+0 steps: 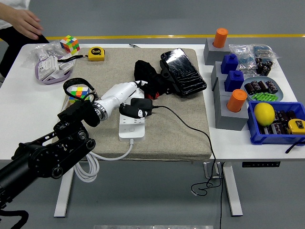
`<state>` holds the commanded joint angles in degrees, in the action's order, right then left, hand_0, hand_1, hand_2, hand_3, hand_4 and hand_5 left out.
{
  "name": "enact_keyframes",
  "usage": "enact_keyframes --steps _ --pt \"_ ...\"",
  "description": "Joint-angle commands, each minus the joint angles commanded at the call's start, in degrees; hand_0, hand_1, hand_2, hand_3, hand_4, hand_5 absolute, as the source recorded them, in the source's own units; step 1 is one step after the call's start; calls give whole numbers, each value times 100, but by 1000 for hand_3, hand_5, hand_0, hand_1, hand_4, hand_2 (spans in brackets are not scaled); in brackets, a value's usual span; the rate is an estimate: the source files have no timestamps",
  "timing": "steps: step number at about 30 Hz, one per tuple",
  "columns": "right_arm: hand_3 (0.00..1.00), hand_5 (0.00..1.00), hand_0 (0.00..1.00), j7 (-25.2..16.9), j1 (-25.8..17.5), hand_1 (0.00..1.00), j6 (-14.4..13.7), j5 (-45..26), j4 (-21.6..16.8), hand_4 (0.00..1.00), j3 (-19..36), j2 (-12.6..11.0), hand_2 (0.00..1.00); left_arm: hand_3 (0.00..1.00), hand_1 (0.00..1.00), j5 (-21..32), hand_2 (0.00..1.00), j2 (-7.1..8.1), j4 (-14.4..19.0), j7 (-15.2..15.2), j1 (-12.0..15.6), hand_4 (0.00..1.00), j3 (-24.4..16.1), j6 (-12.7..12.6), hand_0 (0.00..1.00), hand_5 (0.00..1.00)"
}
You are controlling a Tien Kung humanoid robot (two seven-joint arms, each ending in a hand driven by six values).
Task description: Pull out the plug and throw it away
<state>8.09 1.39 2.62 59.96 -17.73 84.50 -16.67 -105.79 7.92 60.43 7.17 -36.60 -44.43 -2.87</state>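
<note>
A white power strip (132, 127) lies on the beige mat (181, 119) near its front edge. A black plug adapter (141, 106) sits in the strip's far end, and its black cable (190, 128) runs right and drops over the table's front edge. My left hand (131, 98), white with a black arm, reaches in from the lower left and its fingers are curled around the black plug. My right arm is out of view.
On the mat lie a black bundle with red (147, 78) and a black wrapped pack (183, 71). Rubik's cubes (78, 91), a tape measure (96, 53) and a bagged tray (50, 67) are at the left. Grey blocks with coloured pegs (231, 102) and a blue bin (279, 125) stand at the right. A person's hand (26, 21) is at the top left.
</note>
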Motion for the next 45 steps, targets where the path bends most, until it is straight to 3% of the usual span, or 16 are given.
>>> enact_keyframes --steps 2,3,8,9,14,15,18,20,21,26,27,38,45 --pt "569 492 568 0 1 645 -1 3 3 971 11 4 670 869 838 16 828 -38 -104 12 -51 892 24 14 779 280" --pt "569 491 570 1 2 645 1 9 7 971 19 7 670 836 791 27 770 -60 -173 20 -81 881 39 24 731 267" --pt "569 491 570 1 -1 645 4 15 12 971 46 12 670 836 791 77 770 -180 -494 39 -189 881 98 21 731 267" --pt "569 491 569 0 -2 645 4 15 13 971 49 11 670 691 712 80 643 -201 -545 43 -195 824 95 16 639 190" --pt "569 491 569 -2 -6 645 9 9 9 971 40 13 670 691 712 189 643 -265 -745 46 -226 824 126 -25 639 190" --pt "568 491 569 -4 -7 645 7 8 7 972 42 14 669 590 639 208 558 -272 -769 36 -229 741 130 -42 574 86" --pt "568 491 569 -3 -11 645 7 9 8 972 39 15 669 590 639 239 558 -295 -875 14 -265 741 151 -89 574 86" --pt "568 491 569 -4 -3 645 7 1 4 972 25 9 669 590 639 206 558 -313 -957 96 -295 741 124 21 574 86" --pt "569 491 569 -5 1 645 2 1 2 972 31 8 670 550 524 185 506 -323 -977 131 -290 709 89 80 471 2" --pt "569 491 569 -1 1 645 3 7 6 972 47 9 670 550 524 104 506 -349 -987 93 -258 709 0 46 471 2" --pt "569 492 569 -3 -1 645 1 6 5 972 54 7 670 548 464 103 468 -349 -983 60 -258 732 6 14 367 2" --pt "569 491 568 -10 -16 645 12 7 4 972 51 16 669 536 437 95 445 -334 -630 -288 -233 713 -2 -293 338 2" --pt "569 491 567 -6 -7 645 19 6 10 972 41 19 669 539 438 431 444 -425 -292 -450 -236 730 496 -505 348 2"
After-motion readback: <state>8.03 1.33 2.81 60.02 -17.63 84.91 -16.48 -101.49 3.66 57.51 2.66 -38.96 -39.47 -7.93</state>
